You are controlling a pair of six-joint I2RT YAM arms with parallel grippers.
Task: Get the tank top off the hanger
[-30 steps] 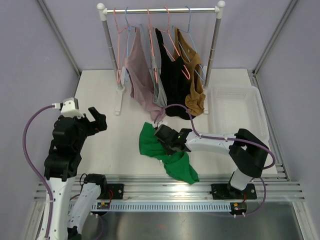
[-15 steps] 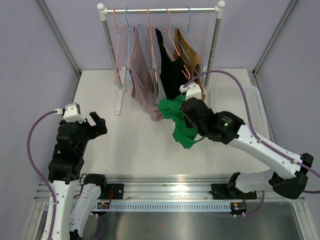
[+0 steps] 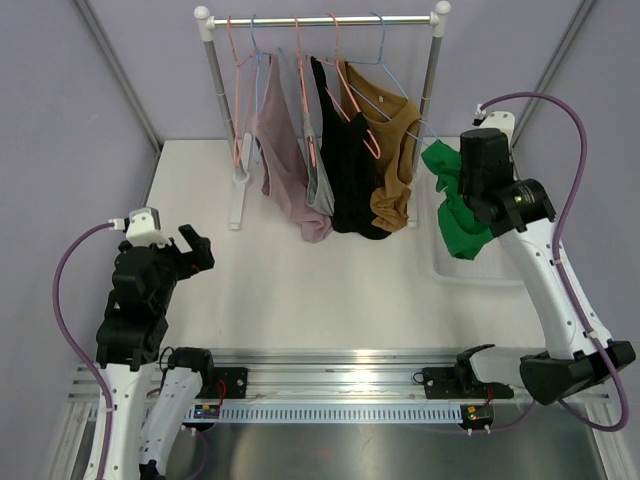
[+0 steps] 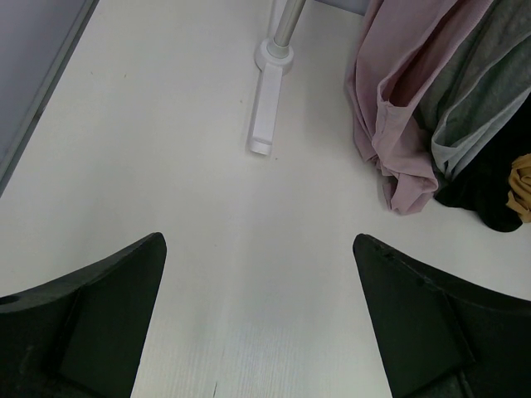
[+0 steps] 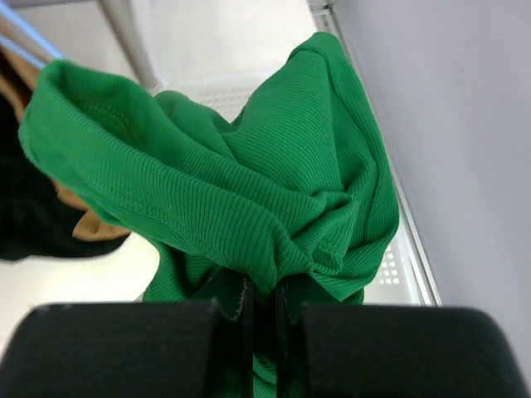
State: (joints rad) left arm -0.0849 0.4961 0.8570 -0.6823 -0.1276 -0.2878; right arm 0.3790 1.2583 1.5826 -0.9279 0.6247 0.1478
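My right gripper (image 3: 468, 185) is shut on a green ribbed tank top (image 3: 452, 207) and holds it in the air above the white basket (image 3: 505, 272) at the right. In the right wrist view the green tank top (image 5: 249, 191) bunches above the closed gripper (image 5: 264, 305). Pink, grey, black and tan tank tops (image 3: 340, 160) hang on hangers (image 3: 340, 70) from the rack. My left gripper (image 3: 192, 247) is open and empty over the table at the left; its wrist view shows the spread gripper (image 4: 259, 274) above bare table.
The clothes rack (image 3: 322, 20) stands at the back with white posts and a foot (image 4: 267, 108) on the table. The pink top's hem (image 4: 398, 157) reaches the table. Grey walls enclose the table on both sides.
My right arm has swung the green tank top from the table's middle up and to the right, over the basket. The left arm has stayed nearly still.
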